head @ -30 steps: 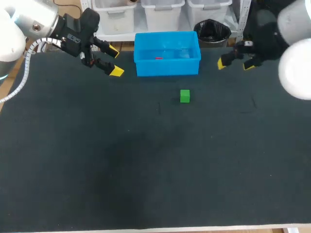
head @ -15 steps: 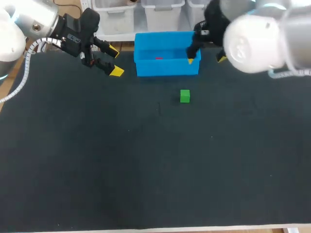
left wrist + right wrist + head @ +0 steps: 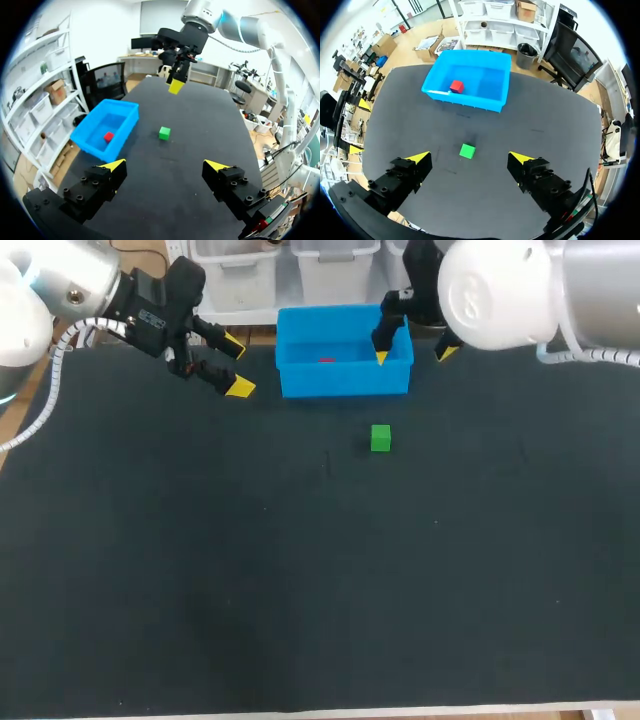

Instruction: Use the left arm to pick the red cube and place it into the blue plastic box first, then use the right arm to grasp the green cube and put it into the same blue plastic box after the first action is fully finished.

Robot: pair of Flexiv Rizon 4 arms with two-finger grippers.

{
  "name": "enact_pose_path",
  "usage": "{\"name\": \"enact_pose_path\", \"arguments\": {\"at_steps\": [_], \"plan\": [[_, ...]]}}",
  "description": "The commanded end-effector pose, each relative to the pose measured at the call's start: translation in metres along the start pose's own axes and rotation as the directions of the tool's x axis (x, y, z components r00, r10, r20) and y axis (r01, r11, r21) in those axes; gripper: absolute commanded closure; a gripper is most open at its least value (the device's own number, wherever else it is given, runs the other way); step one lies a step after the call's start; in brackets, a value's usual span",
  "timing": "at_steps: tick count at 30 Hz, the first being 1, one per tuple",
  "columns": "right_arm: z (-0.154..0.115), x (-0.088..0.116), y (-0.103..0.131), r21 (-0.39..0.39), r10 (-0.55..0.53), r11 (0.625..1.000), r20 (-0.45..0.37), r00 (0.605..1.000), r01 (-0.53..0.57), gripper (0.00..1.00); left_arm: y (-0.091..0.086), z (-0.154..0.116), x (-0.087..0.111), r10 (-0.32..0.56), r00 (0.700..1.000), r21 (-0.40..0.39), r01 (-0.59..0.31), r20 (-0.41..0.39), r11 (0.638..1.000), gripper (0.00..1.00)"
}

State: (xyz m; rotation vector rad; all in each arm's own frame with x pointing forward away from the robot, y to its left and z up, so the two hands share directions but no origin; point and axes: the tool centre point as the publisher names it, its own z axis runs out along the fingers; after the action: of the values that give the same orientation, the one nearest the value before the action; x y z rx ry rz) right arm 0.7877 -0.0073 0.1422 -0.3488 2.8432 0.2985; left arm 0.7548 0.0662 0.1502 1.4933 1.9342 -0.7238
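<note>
Red cube (image 3: 327, 360) inside blue plastic box (image 3: 345, 380) at upper centre; green cube (image 3: 380, 438) just below it on dark table (image 3: 300, 570), well apart from every edge. Left gripper (image 3: 236, 367) at upper left, fingers spread wide, holding nothing. Right gripper (image 3: 412, 355) over box's right end, equally wide, holding nothing.

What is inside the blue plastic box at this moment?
Only the red cube, lying on the floor of the blue plastic box. The green cube sits outside on the table. The right wrist view shows most of the interior; the near wall hides a strip of floor.
</note>
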Motion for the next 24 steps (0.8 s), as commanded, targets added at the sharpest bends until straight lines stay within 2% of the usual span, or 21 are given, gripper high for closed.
{"name": "enact_pose_path", "arguments": {"at_steps": [1,7,14,18,24], "plan": [[0.000,0.002,0.000,0.003,0.002,1.000,0.005,1.000,-0.002,0.00,0.000,0.000,0.001,0.003,1.000,0.000,-0.003,0.004,1.000,0.00],[-0.001,0.006,-0.001,-0.003,0.017,1.000,0.005,1.000,-0.017,0.00,0.000,0.000,0.001,0.003,1.000,0.000,-0.003,0.004,1.000,0.00],[0.004,0.026,-0.003,0.052,0.051,0.997,-0.047,0.998,-0.048,0.00,0.000,0.000,0.001,0.003,1.000,0.000,-0.003,0.004,1.000,0.00],[0.006,0.030,-0.003,0.066,0.067,0.996,-0.072,0.995,-0.062,0.00,0.000,0.000,0.001,0.003,1.000,0.000,-0.003,0.004,1.000,0.00],[0.010,0.033,0.000,0.129,0.086,0.989,-0.125,0.988,-0.070,0.00,0.000,0.000,0.001,0.003,1.000,0.000,-0.003,0.004,1.000,0.00]]}}
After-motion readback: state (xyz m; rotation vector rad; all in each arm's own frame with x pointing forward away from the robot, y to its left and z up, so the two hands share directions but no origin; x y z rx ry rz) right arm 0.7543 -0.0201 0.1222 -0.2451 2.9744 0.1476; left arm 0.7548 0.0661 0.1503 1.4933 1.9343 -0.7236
